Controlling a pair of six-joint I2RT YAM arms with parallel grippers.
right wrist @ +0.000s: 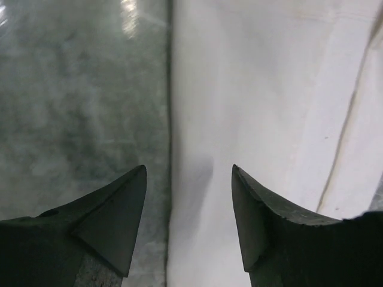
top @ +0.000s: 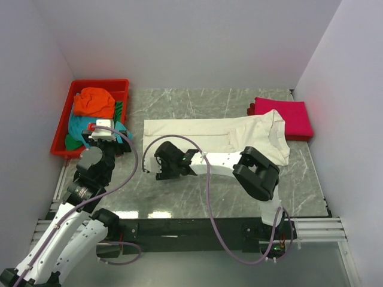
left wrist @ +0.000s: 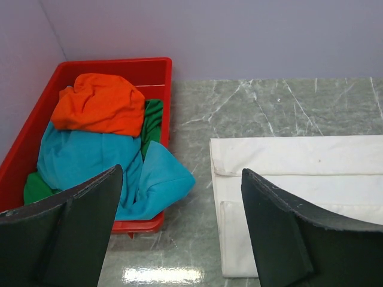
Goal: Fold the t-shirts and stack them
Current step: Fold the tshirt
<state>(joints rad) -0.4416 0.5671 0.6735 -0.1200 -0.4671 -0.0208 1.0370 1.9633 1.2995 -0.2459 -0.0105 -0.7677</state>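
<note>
A large cream-white t-shirt (top: 209, 134) lies partly folded across the middle of the table, collar to the right. A folded magenta-pink t-shirt (top: 286, 116) rests at the back right. Orange (top: 94, 101) and teal (top: 81, 127) t-shirts are heaped in the red tray (top: 119, 85). My right gripper (top: 157, 166) hovers at the white shirt's near left corner. It is open, and its fingers straddle the shirt's edge (right wrist: 179, 119) with nothing held. Beside the tray, my left gripper (top: 108, 139) is open and empty above bare table (left wrist: 179, 239), between the teal shirt (left wrist: 90, 158) and the white t-shirt (left wrist: 299, 179).
A green cloth (left wrist: 152, 116) shows under the orange t-shirt (left wrist: 99, 101) in the tray (left wrist: 137, 67). White walls close in the left, back and right of the table. The grey marble top (top: 191, 104) shows behind the white shirt.
</note>
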